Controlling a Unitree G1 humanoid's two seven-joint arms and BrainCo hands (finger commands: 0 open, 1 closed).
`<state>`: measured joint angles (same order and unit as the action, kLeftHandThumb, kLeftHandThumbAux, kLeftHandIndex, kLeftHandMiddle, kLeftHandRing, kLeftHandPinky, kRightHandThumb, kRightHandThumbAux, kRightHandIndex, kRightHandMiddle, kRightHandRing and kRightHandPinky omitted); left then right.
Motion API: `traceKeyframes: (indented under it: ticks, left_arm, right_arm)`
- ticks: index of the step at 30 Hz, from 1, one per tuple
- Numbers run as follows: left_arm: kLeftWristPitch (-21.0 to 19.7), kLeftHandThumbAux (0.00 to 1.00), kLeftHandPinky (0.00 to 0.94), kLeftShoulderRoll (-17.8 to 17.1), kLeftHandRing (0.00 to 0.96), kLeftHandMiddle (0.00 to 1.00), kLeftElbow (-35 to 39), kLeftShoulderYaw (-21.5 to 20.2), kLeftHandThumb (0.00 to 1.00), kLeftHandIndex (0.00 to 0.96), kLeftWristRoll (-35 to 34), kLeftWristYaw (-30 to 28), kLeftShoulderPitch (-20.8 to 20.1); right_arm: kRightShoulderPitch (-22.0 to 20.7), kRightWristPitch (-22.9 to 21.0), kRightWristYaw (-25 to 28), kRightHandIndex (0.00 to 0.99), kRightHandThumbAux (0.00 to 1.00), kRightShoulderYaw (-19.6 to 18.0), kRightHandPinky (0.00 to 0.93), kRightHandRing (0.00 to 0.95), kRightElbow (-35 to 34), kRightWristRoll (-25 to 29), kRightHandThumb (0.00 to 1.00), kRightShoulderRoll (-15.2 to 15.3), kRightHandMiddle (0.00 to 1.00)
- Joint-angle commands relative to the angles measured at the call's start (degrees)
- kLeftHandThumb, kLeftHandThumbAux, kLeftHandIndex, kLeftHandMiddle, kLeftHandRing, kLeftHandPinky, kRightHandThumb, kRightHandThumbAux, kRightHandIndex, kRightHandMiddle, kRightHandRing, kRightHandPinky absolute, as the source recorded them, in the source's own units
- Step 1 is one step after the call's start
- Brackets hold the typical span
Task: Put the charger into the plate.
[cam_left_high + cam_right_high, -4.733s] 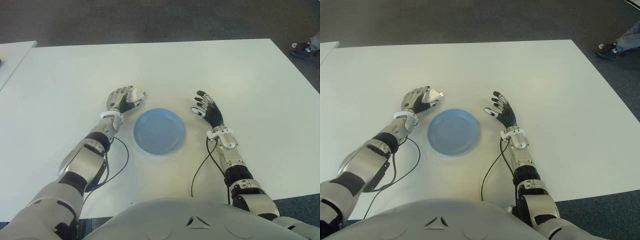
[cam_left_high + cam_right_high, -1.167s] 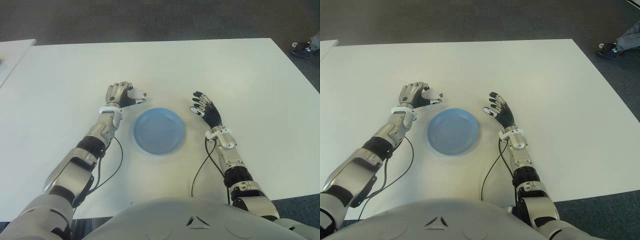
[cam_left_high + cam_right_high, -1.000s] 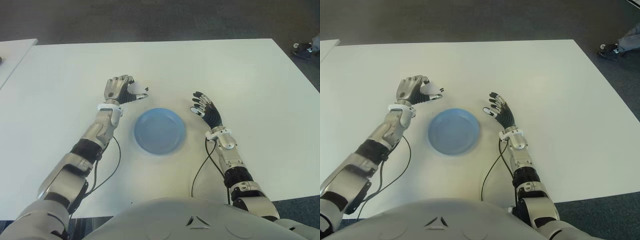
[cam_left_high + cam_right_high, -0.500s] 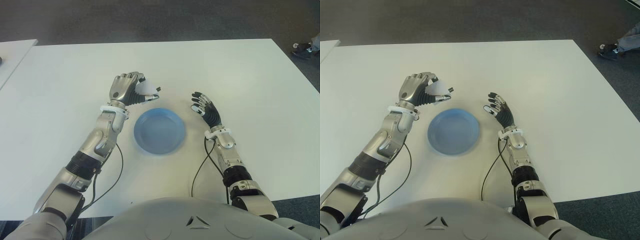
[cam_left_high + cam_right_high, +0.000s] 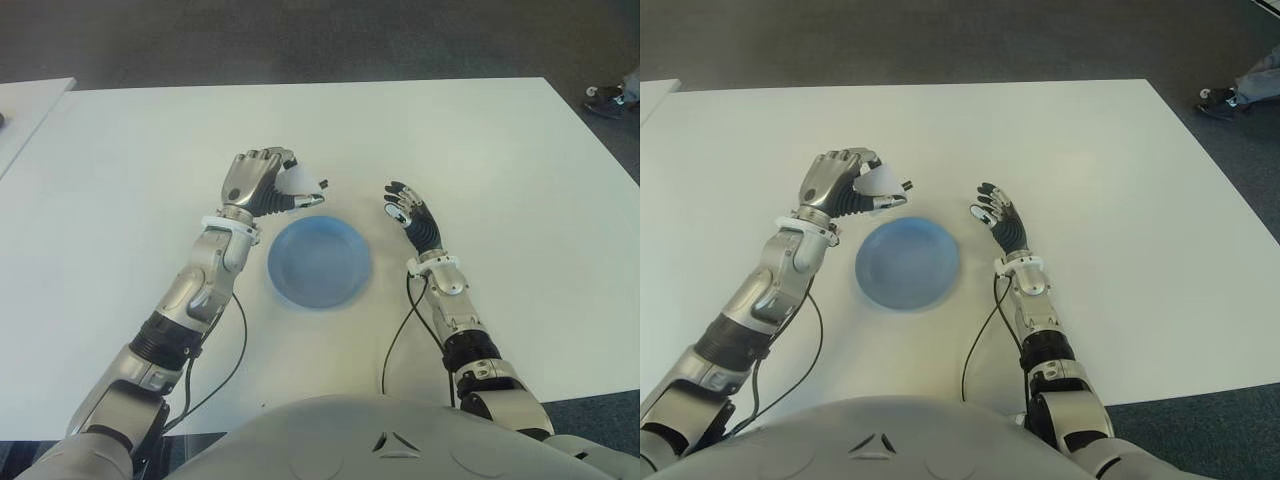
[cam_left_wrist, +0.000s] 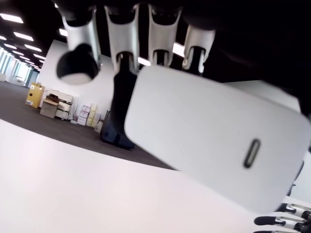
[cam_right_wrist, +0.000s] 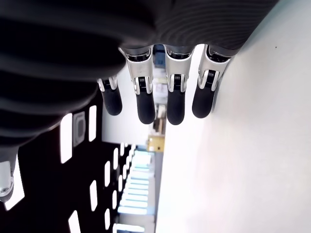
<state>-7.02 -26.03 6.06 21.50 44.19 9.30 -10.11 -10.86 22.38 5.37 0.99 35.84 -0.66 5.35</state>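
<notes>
My left hand point(image 5: 268, 185) is raised above the table just beyond the far-left rim of the blue plate point(image 5: 319, 262), its fingers curled on a white charger point(image 5: 296, 182). The left wrist view shows the charger point(image 6: 214, 162) close up, a white block with a small oval port, held under the fingers point(image 6: 124, 92). The plate lies flat on the white table point(image 5: 470, 140) with nothing in it. My right hand point(image 5: 412, 213) shows to the right of the plate, fingers point(image 7: 175, 104) relaxed and holding nothing.
A black cable point(image 5: 395, 335) runs from each wrist across the table toward my body. A second white table's corner point(image 5: 25, 105) shows at the far left. A person's shoe point(image 5: 605, 97) is on the floor beyond the table's far right corner.
My left hand has lifted the charger off the table and carried it right, toward the plate's far rim. The right hand has barely shifted.
</notes>
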Motion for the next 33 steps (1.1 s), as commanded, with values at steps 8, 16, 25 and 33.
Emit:
traceKeyframes:
  ticks: [8,16,25,33]
  left_arm:
    - [2.15,0.695,0.86,1.89,0.843,0.848,2.33,3.76,0.733,0.444,4.68,-2.34,4.62]
    - [3.2,0.697,0.862,4.15,0.849,0.854,-1.0,7.42,0.731,0.444,7.39,-1.73,6.39]
    - [9.6,0.697,0.849,4.42,0.847,0.855,-8.88,7.84,0.73,0.443,6.13,3.7,7.1]
    - [14.83,0.47,0.314,2.75,0.305,0.326,-10.58,6.29,0.424,0.256,3.99,3.18,7.0]
  right_arm:
    - [2.55,-4.83,-1.23,0.122,0.444,0.11,0.159,0.181,3.8,-0.82,0.0,-0.58,0.197]
    - [2.37,-5.04,-1.83,0.118,0.433,0.2,0.157,0.183,3.76,-0.98,0.0,-0.83,0.201]
    - [2.32,-5.02,-2.27,0.113,0.431,0.18,0.165,0.185,3.7,-1.01,0.0,-1.1,0.202]
    - [2.21,-4.69,-2.49,0.097,0.445,0.24,0.16,0.186,4.01,-1.02,0.0,-1.22,0.201]
